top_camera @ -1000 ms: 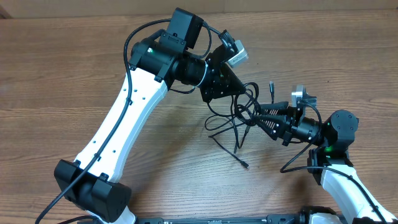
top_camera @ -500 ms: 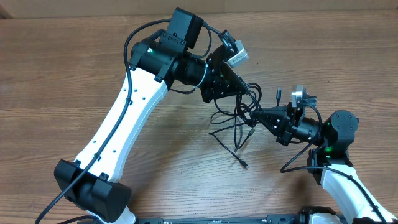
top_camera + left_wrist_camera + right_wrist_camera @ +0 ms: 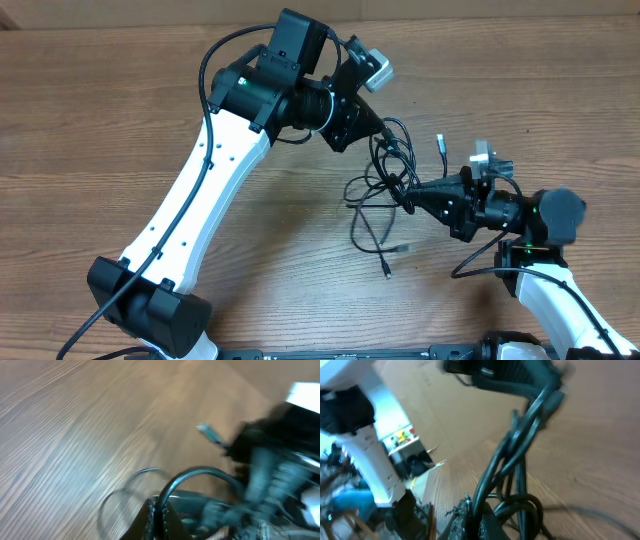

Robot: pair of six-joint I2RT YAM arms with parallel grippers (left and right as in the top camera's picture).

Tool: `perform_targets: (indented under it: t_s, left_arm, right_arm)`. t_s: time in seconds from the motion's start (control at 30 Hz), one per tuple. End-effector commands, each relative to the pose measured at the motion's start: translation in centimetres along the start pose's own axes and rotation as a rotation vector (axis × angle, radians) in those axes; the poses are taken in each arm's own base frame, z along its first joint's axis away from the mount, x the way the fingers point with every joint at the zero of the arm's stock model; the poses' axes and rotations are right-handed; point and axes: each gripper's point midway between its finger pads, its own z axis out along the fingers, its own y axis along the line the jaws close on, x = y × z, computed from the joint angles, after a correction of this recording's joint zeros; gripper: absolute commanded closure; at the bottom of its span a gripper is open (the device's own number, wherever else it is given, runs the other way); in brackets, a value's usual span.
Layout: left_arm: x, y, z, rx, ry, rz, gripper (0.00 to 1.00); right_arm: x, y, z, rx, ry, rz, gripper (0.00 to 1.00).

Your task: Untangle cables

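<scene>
Nothing legible shows on the wooden tabletop [image 3: 90, 120], the white arm [image 3: 200, 190] or the cables [image 3: 385, 185], and the coloured marks [image 3: 402, 436] far back in the right wrist view are too blurred to read.

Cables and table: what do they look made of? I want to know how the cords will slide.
The cables are thin black cords, probably rubber or plastic jacketed, with a matte finish; they bend in loose loops. One plug tip is silvery, likely metal. The table looks like wood or wood-look laminate, with visible grain lines and a low sheen.
</scene>
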Motion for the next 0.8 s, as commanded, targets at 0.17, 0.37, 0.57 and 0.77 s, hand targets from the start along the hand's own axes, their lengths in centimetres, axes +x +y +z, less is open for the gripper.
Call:
perform_targets:
  t_s: [0.17,0.37,0.57,0.77]
  left_arm:
    - [0.6,4.4,-0.7,-0.263,0.017,-0.195,0.95]
    - [1.1,4.3,-0.7,-0.263,0.036,-0.205,0.96]
    - [1.8,4.2,-0.7,-0.262,0.059,-0.218,0.96]
    - [2.2,4.2,-0.7,-0.265,0.076,-0.227,0.95]
  right_arm:
    - [-1.8,3.2,0.0,-0.084,0.019,-0.068,0.96]
    - [-2.2,3.2,0.0,-0.076,0.003,-0.076,0.96]
    - [-3.3,2.5,0.0,-0.031,-0.064,-0.072,0.96]
    - [-4.4,1.9,-0.1,0.007,-0.122,-0.066,0.96]
